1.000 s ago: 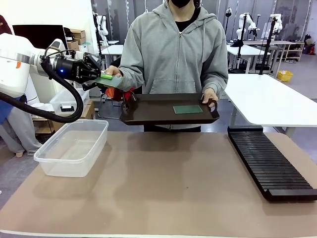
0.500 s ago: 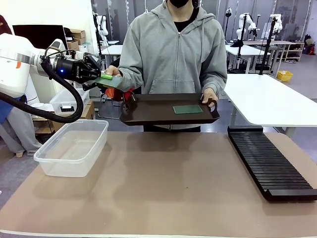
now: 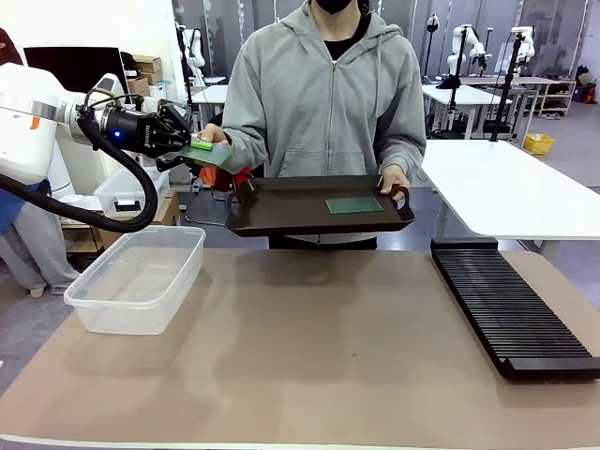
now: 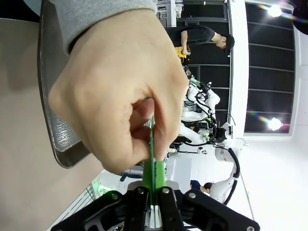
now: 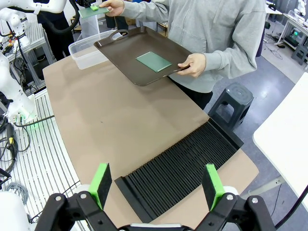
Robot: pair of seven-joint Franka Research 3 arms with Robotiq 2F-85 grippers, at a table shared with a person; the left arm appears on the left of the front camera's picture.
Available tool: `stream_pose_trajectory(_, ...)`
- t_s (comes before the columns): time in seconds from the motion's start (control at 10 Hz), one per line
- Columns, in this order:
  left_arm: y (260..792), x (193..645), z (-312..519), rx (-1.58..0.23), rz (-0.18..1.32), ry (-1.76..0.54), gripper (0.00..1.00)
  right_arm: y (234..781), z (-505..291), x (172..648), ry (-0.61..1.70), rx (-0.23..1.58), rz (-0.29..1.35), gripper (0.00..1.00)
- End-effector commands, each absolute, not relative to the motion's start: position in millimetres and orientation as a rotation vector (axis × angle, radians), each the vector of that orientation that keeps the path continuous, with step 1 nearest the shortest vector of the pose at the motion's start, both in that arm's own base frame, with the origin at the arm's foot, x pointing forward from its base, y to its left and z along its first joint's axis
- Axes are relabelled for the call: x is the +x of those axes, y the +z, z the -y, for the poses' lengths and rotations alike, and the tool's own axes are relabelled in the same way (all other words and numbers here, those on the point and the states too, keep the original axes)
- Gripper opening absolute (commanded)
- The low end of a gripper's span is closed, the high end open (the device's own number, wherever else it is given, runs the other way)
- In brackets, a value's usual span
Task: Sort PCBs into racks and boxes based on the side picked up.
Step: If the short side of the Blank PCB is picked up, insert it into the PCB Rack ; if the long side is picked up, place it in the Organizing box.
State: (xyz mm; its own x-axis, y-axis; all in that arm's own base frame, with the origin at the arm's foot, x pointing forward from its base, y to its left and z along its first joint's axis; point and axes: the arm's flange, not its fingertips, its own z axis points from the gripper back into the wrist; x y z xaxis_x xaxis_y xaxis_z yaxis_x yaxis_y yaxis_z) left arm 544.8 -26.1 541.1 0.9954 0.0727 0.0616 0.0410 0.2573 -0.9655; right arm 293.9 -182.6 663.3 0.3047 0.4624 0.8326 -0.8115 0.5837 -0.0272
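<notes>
My left pincer (image 3: 195,147) is clamped on one edge of a PCB (image 3: 214,156). It holds the board flat in the air, up behind the box (image 3: 122,319) at the left of the worktop (image 3: 309,356). The person's hand (image 3: 217,137) pinches the opposite end of the same board. In the wrist view, thumb and finger sit on it just ahead of my fingertips. Both of us hold it, so I judge this a handover not yet finished. The board is level, so neither grip twists it.

A second PCB (image 3: 354,204) lies flat on the tray (image 3: 281,211). The person's other hand (image 3: 396,183) props the tray above the far edge, offered toward me.

My right pincer (image 5: 156,185) is spread wide, holds nothing and hovers above the rack (image 5: 183,163), which lies along the right side, ready for a board.

The box looks empty. It sits below my left arm and is probably the drop spot once the hand lets go. Pulling before release could yank the person's fingers or slip the board.
</notes>
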Motion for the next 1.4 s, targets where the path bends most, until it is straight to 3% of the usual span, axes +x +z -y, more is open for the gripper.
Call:
stream_pose_trajectory(0.0,540,545,25,-1.322,0.108,0.003,0.00,662,182,294,0.883,0.443,0.921,1.00)
stream_pose_trajectory(1.1,541,545,26,-1.311,0.100,0.022,0.03,662,182,294,0.883,0.443,0.921,1.00)
stream_pose_trajectory(1.3,556,544,9,-1.116,0.184,-0.058,0.03,662,182,294,0.883,0.443,0.921,1.00)
